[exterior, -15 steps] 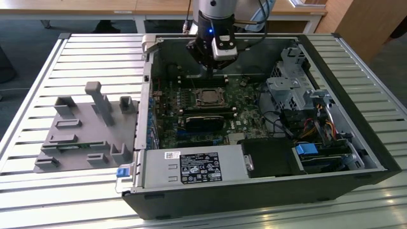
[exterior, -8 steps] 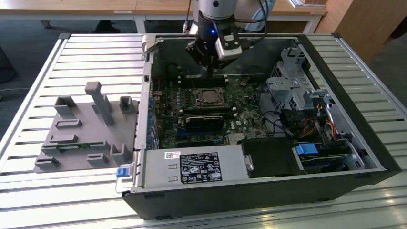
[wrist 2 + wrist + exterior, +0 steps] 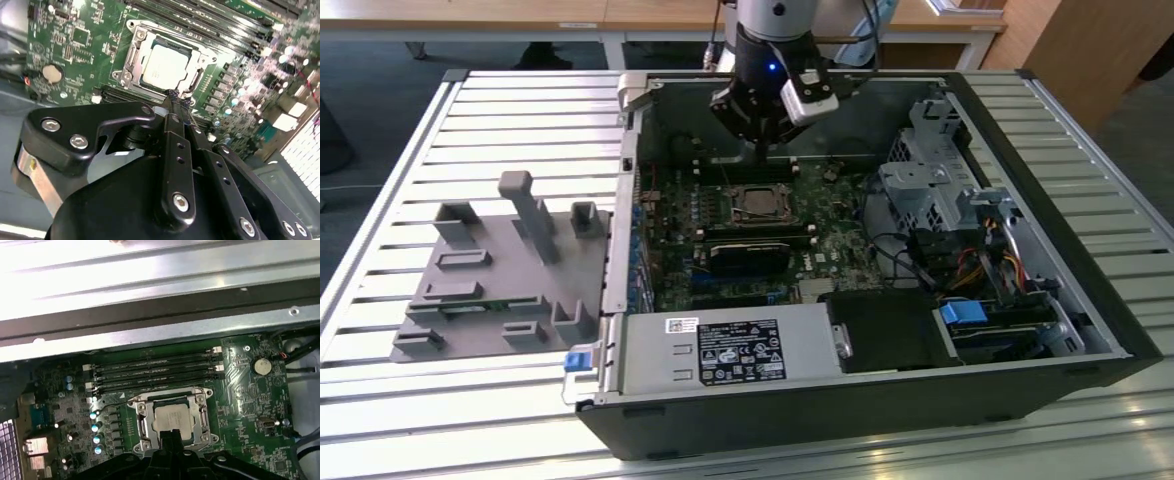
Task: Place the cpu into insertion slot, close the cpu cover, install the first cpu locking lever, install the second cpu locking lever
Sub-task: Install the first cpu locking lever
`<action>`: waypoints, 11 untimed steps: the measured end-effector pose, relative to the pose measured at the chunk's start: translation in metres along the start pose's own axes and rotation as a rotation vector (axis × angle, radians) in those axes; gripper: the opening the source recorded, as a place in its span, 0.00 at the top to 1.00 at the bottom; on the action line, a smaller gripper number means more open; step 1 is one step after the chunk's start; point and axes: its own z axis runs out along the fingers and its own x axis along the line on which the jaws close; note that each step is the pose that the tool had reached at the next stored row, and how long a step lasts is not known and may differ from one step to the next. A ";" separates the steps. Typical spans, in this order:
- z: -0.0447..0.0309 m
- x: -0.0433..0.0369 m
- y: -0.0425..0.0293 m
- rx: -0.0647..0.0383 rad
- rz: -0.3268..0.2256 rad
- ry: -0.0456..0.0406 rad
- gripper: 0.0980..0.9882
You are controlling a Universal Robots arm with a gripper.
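Jaws pressed together, our gripper hangs in the exterior view inside the open computer case, over the motherboard and near the cpu seated in its socket. We see a grey fixture on the slatted table at the exterior view's left. In the second wrist view, our fingertips meet just beside the cpu cover, which lies flat around the cpu. In the first wrist view, we find the cover framing the cpu, memory slots beyond it, and a thin wire lever running out from the cover's corner.
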 end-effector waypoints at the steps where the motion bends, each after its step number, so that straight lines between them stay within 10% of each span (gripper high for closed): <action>1: 0.0000 0.0000 0.0000 0.000 -0.018 0.0003 0.99; 11: 0.0019 0.0116 -0.0016 -0.035 -0.088 0.0021 0.99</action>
